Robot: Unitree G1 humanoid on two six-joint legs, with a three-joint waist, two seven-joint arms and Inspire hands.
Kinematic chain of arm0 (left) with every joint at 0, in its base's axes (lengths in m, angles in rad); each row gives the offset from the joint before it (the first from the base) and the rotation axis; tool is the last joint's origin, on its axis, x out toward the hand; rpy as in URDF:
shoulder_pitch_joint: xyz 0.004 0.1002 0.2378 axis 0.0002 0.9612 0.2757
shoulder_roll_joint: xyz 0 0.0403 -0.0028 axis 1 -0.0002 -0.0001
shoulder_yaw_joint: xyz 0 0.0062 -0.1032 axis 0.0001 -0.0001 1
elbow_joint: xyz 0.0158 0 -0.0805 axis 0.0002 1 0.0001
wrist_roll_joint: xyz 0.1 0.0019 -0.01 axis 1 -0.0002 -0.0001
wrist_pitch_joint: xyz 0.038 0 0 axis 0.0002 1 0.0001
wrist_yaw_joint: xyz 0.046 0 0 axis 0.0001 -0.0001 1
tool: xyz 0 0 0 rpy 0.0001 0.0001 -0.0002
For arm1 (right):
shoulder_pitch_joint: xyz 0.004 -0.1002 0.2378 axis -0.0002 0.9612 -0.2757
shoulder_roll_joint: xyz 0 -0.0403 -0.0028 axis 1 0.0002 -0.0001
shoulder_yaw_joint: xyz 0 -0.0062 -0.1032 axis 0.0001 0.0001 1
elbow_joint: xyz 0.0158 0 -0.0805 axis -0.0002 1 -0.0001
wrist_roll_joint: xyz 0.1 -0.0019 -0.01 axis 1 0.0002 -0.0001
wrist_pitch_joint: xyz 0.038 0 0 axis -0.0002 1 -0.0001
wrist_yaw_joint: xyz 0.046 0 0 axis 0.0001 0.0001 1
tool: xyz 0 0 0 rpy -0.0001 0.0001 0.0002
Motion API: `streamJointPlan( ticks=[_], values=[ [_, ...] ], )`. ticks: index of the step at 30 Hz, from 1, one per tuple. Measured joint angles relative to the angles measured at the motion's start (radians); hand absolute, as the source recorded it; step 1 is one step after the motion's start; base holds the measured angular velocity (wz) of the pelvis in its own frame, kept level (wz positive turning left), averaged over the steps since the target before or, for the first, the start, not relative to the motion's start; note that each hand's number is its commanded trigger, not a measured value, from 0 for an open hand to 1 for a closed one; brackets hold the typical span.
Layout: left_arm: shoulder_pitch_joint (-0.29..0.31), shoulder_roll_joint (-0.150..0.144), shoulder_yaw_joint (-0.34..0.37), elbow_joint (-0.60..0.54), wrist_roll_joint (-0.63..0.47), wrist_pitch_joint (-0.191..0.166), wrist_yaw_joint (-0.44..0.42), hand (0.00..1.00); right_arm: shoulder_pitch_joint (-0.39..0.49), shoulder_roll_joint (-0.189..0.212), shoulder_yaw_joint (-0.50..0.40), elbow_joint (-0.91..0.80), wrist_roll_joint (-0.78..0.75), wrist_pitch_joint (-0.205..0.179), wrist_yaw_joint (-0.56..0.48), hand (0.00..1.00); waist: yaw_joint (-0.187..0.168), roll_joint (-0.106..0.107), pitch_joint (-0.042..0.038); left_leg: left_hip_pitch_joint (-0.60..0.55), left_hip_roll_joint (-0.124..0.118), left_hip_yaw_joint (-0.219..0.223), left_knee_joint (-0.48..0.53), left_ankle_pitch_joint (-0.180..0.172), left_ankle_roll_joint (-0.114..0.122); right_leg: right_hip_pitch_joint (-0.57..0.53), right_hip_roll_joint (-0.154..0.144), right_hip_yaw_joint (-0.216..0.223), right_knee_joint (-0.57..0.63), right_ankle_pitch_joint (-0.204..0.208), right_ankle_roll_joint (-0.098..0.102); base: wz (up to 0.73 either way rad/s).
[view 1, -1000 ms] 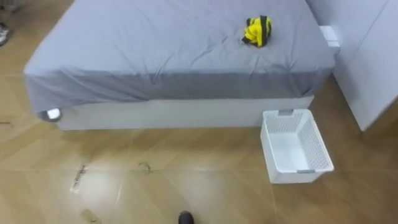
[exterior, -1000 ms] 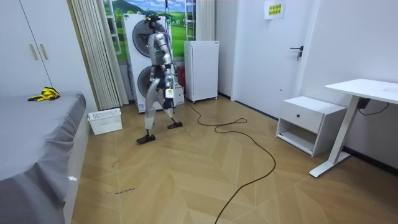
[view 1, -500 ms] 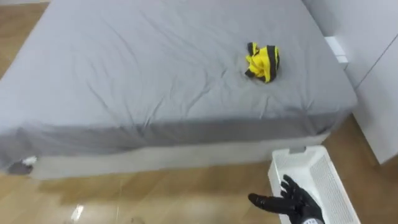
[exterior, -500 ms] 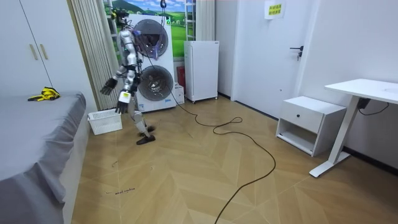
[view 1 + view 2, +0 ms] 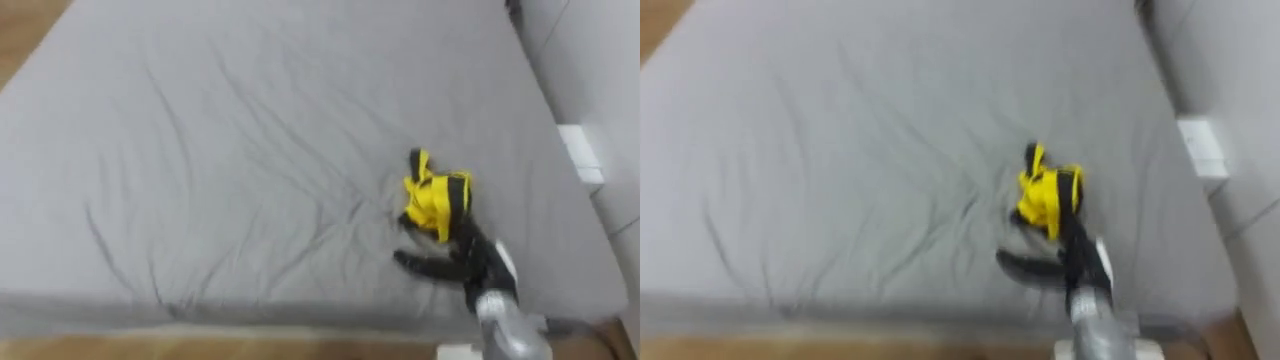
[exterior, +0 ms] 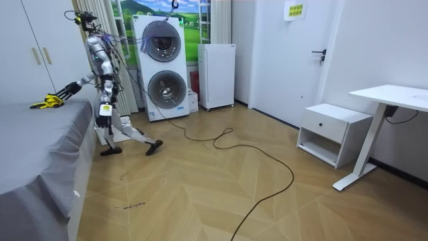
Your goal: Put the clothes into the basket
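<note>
A crumpled yellow and black garment (image 5: 435, 197) (image 5: 1048, 197) lies on the grey bed sheet (image 5: 220, 150), toward its right side. My right hand (image 5: 465, 262) (image 5: 1072, 262) reaches over the bed's near edge and is open, with its thumb spread to the left. Its fingertips are at the garment's near edge. In the room view I stand at the bedside with legs wide apart, leaning forward, right arm stretched to the garment (image 6: 48, 102). My left hand (image 6: 103, 111) hangs by my hip. The white basket (image 6: 97, 134) stands on the floor behind my legs, mostly hidden.
A white bedside cabinet (image 5: 580, 160) stands just right of the bed. Behind me are stacked washing machines (image 6: 160, 67) and a small white fridge (image 6: 216, 75). Farther to the room view's right stand a low white nightstand (image 6: 333, 132) and a desk (image 6: 394, 100).
I have walked from the washing machines to the bedside. My right arm went from above the basket to out over the bed, its hand now at the garment. The eye views moved in over the bed.
</note>
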Motion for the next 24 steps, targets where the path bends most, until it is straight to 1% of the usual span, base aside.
streamJointPlan(
  ticks=[1,2,3,4,5,6,7,8,9,10,11,12,13,14,16,17,19,21,22,23,24],
  values=[
    [0.001,-0.003,-0.009,-0.018,-0.001,0.001,-0.002,0.00,-0.001,-0.007,-0.001,0.000,0.003,0.000,-0.004,0.00,-0.013,-0.001,-0.0005,-0.050,0.001,-0.002,0.054,-0.006,0.003,0.033,-0.002,0.000,-0.030,-0.006,0.001,0.37],
    [0.000,-0.002,-0.021,-0.034,-0.004,0.000,-0.002,0.00,0.001,-0.010,-0.002,0.000,0.003,0.000,-0.016,0.00,-0.023,-0.006,-0.0005,-0.102,-0.004,0.014,0.086,-0.012,0.011,0.067,-0.007,0.001,-0.061,-0.012,0.007,0.34],
    [-0.002,-0.003,-0.023,-0.038,-0.010,0.001,-0.002,0.00,0.001,-0.011,-0.001,0.000,0.001,0.000,-0.020,0.00,-0.026,-0.007,-0.0004,-0.124,-0.004,0.027,0.094,-0.016,0.020,0.083,-0.007,0.002,-0.076,-0.013,0.009,0.21],
    [-0.008,-0.002,-0.021,-0.039,-0.016,-0.001,0.001,0.00,0.002,-0.011,-0.002,-0.001,0.000,0.000,-0.024,0.00,-0.031,-0.011,-0.0016,-0.165,-0.005,0.055,0.095,-0.023,0.031,0.116,-0.007,0.009,-0.106,-0.022,0.019,0.13],
    [-0.012,-0.001,-0.020,-0.039,-0.016,-0.001,0.002,0.00,0.005,-0.011,-0.002,-0.003,-0.004,0.000,-0.023,0.00,-0.032,-0.013,-0.0030,-0.202,-0.012,0.074,0.073,-0.035,0.050,0.147,-0.008,0.018,-0.137,-0.018,0.024,0.08],
    [-0.013,-0.001,-0.020,-0.038,-0.016,-0.001,0.002,0.00,0.005,-0.011,-0.002,-0.003,-0.008,0.000,-0.023,0.00,-0.032,-0.017,-0.0049,-0.217,-0.021,0.077,0.053,-0.038,0.052,0.160,-0.012,0.021,-0.148,-0.017,0.026,0.00],
    [-0.012,-0.001,-0.020,-0.039,-0.017,-0.001,0.002,0.00,0.005,-0.012,-0.005,-0.004,-0.024,0.000,-0.026,0.00,-0.030,-0.033,-0.0074,-0.241,-0.042,0.077,-0.003,-0.046,0.059,0.176,-0.018,0.034,-0.163,-0.015,0.030,-0.10],
    [-0.010,-0.004,-0.020,-0.039,-0.022,-0.001,0.003,0.00,0.004,-0.012,-0.006,-0.019,-0.023,0.000,-0.036,0.00,-0.026,-0.033,-0.0114,-0.267,-0.060,0.080,-0.078,-0.045,0.059,0.188,-0.023,0.041,-0.183,-0.011,0.035,-0.14],
    [-0.009,-0.005,-0.020,-0.039,-0.032,-0.001,0.003,0.00,0.004,-0.013,-0.007,-0.031,-0.022,0.000,-0.044,0.00,-0.024,-0.034,-0.0135,-0.277,-0.064,0.079,-0.119,-0.044,0.061,0.191,-0.023,0.051,-0.188,-0.010,0.036,-0.31],
    [-0.012,-0.008,-0.019,-0.039,-0.034,-0.002,0.003,0.00,0.000,-0.015,-0.009,-0.048,-0.020,-0.006,-0.056,0.00,-0.016,-0.035,-0.0151,-0.292,-0.083,0.082,-0.204,-0.040,0.065,0.191,-0.022,0.080,-0.192,-0.008,0.039,-0.51],
    [-0.006,-0.009,-0.017,-0.039,-0.034,-0.001,0.003,0.00,-0.001,-0.019,-0.007,-0.049,-0.024,-0.015,-0.060,0.00,-0.004,-0.039,-0.0171,-0.302,-0.102,0.083,-0.268,-0.007,0.076,0.198,-0.022,0.104,-0.204,-0.002,0.042,-0.60],
    [-0.001,-0.009,-0.016,-0.039,-0.034,-0.001,0.003,0.00,0.001,-0.020,-0.006,-0.049,-0.025,-0.017,-0.061,0.00,0.000,-0.043,-0.0181,-0.300,-0.110,0.083,-0.293,0.016,0.081,0.205,-0.022,0.115,-0.214,0.004,0.045,-0.54],
    [0.009,-0.010,-0.015,-0.035,-0.035,-0.001,0.001,0.00,0.005,-0.024,-0.002,-0.048,-0.026,-0.017,-0.063,0.00,-0.001,-0.042,-0.0233,-0.295,-0.113,0.085,-0.339,0.065,0.089,0.224,-0.020,0.123,-0.241,0.018,0.051,-0.39],
    [0.006,-0.009,-0.014,-0.025,-0.035,-0.001,-0.003,0.00,0.004,-0.026,-0.003,-0.048,-0.032,-0.017,-0.066,0.00,-0.002,-0.039,-0.0223,-0.284,-0.111,0.089,-0.369,0.124,0.101,0.233,-0.013,0.124,-0.263,0.031,0.046,-0.28],
    [0.000,-0.009,0.002,-0.011,-0.036,-0.001,-0.014,0.00,0.012,-0.026,-0.002,-0.042,-0.037,-0.018,-0.071,0.00,-0.010,-0.043,-0.0226,-0.267,-0.112,0.096,-0.394,0.138,0.102,0.247,-0.010,0.127,-0.296,0.044,0.043,-0.06],
    [-0.014,-0.008,0.003,-0.005,-0.036,0.001,-0.016,0.00,0.020,-0.027,-0.001,-0.040,-0.043,-0.018,-0.075,0.00,-0.009,-0.050,-0.0193,-0.264,-0.114,0.098,-0.407,0.138,0.103,0.249,-0.008,0.129,-0.308,0.046,0.045,0.00],
    [-0.029,-0.003,0.004,0.010,-0.037,0.003,-0.016,0.00,0.020,-0.027,0.004,-0.033,-0.046,-0.018,-0.089,0.00,-0.009,-0.055,-0.0167,-0.264,-0.121,0.097,-0.420,0.138,0.103,0.249,-0.007,0.131,-0.323,0.047,0.047,-0.02],
    [-0.041,-0.003,0.001,0.016,-0.041,0.017,-0.017,0.00,0.018,-0.028,0.004,-0.021,-0.046,-0.018,-0.111,0.00,-0.006,-0.055,-0.0162,-0.262,-0.124,0.095,-0.435,0.139,0.104,0.249,-0.008,0.133,-0.331,0.048,0.050,0.02],
    [-0.059,-0.003,0.001,0.016,-0.041,0.028,-0.017,0.00,0.010,-0.029,0.007,0.002,-0.053,-0.018,-0.124,0.00,-0.004,-0.057,-0.0152,-0.263,-0.125,0.091,-0.443,0.139,0.104,0.249,-0.008,0.132,-0.339,0.048,0.052,0.05],
    [-0.069,-0.002,0.001,0.021,-0.041,0.033,-0.016,0.00,-0.002,-0.029,0.015,0.030,-0.064,-0.018,-0.140,0.00,-0.001,-0.062,-0.0117,-0.267,-0.126,0.088,-0.448,0.139,0.104,0.245,-0.007,0.131,-0.344,0.048,0.053,0.07],
    [-0.081,-0.002,0.001,0.027,-0.041,0.038,-0.016,0.00,-0.010,-0.029,0.019,0.045,-0.065,-0.018,-0.143,0.00,0.000,-0.063,-0.0104,-0.271,-0.126,0.082,-0.451,0.139,0.104,0.244,-0.008,0.126,-0.347,0.048,0.054,0.20]
  ],
)
